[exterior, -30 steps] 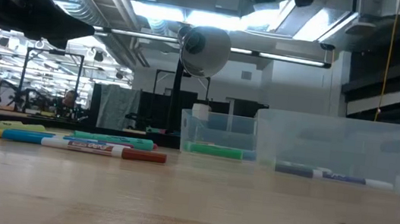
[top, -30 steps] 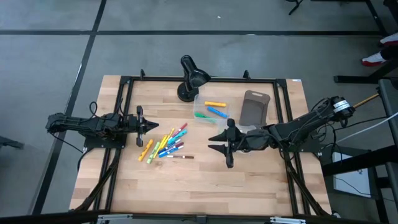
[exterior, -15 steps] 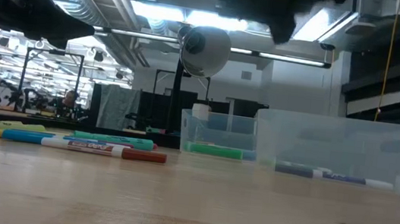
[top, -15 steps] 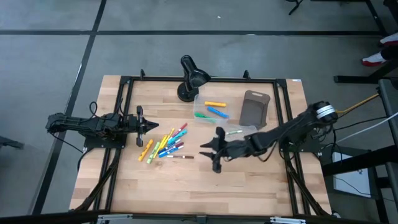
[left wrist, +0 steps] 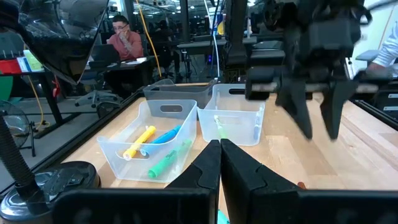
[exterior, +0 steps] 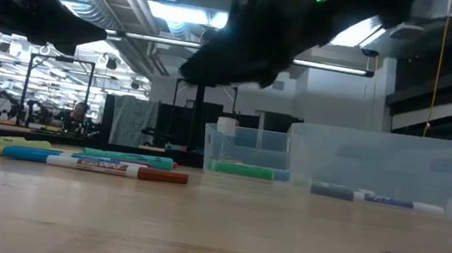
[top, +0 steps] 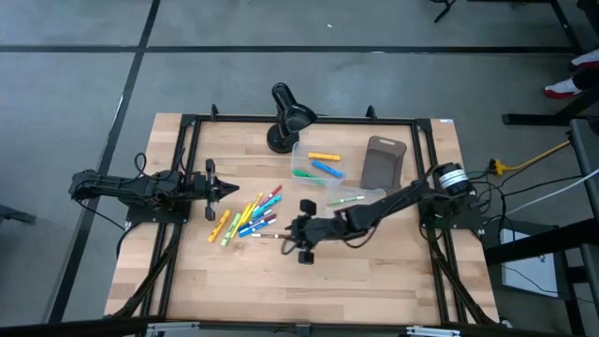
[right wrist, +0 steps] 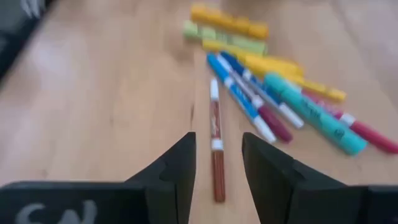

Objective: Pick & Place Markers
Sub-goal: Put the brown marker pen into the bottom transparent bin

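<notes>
The markers (top: 245,216) lie in a loose fan on the table's left half. One brown-and-white marker (top: 272,236) lies apart at the pile's near side. My right gripper (top: 298,231) is open and hovers just right of that marker, above the table. In the right wrist view its fingers stand on either side of the brown marker (right wrist: 216,149) without touching it, with the pile (right wrist: 273,93) beyond. My left gripper (top: 217,188) is shut and waits left of the pile, fingertips together (left wrist: 219,155). More markers lie inside the far clear bin (top: 318,163).
A second clear bin (top: 360,197) holding a green marker sits right of centre. A grey-brown tray (top: 384,161) stands beside the far bin. A black desk lamp (top: 285,117) stands at the far edge. Bare wood lies along the near side (top: 309,290). People sit in the room beyond.
My right arm has stretched toward the table's left, carrying its open gripper from beside the near bin to just right of the brown marker, and lower over the table. The markers and my left arm have kept still.
</notes>
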